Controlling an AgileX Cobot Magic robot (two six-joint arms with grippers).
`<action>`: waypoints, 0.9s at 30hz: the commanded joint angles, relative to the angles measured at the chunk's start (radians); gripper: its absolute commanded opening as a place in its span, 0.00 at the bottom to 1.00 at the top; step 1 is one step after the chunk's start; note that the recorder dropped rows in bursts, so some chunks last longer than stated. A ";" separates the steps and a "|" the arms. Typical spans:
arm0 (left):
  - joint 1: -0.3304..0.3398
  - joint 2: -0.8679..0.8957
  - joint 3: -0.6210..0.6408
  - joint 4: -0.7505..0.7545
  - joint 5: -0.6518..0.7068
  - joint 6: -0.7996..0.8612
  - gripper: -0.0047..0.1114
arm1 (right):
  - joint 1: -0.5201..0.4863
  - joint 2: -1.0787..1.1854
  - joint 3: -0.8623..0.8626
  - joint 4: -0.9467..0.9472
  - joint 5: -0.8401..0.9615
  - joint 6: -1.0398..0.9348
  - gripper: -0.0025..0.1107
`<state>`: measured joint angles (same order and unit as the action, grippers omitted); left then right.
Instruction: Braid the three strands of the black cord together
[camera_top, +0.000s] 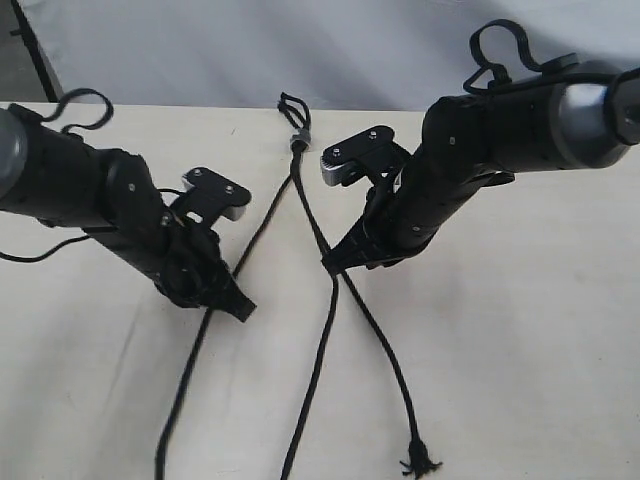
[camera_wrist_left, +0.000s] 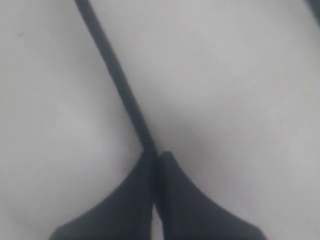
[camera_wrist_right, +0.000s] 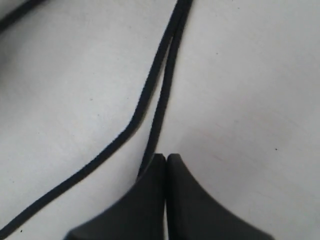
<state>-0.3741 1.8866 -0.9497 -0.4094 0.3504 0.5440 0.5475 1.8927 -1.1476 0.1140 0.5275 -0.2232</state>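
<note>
The pale cream surface (camera_top: 520, 380) before me carries the black cord (camera_top: 315, 215), its grey band (camera_top: 298, 141) near the far edge, the three strands (camera_top: 318, 350) spreading from there, the rightmost ending in a frayed tip (camera_top: 421, 463).

Cord (camera_top: 313, 205): plain black throughout, woven texture, matt; frayed tip (camera_top: 422, 463) the same black.
Band (camera_top: 298, 140) on the cord: grey, slightly shiny.
Counter (camera_top: 520, 350): pale cream, unpatterned, with a few tiny dark specks.
Left gripper (camera_top: 240, 308): matt black.
Right gripper (camera_top: 330, 265): matt black.
Arms (camera_top: 90, 190): black housings; the right arm has a grey metallic section (camera_top: 585, 125); a small silver block (camera_top: 335, 170) sits on each wrist.
Backdrop (camera_top: 250, 50): pale grey-white, plain.
</note>
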 joint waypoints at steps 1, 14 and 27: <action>0.091 -0.073 0.000 0.072 0.111 -0.059 0.04 | 0.001 -0.004 -0.006 -0.011 -0.008 0.006 0.02; 0.122 -0.089 0.000 0.065 0.134 -0.045 0.56 | 0.001 -0.004 -0.004 -0.011 -0.023 0.027 0.02; 0.133 -0.299 0.003 0.095 0.225 -0.048 0.73 | 0.052 -0.012 -0.004 -0.008 0.082 0.123 0.15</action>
<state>-0.2528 1.6587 -0.9497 -0.3293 0.5439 0.4977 0.5734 1.8927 -1.1476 0.1116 0.5620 -0.1305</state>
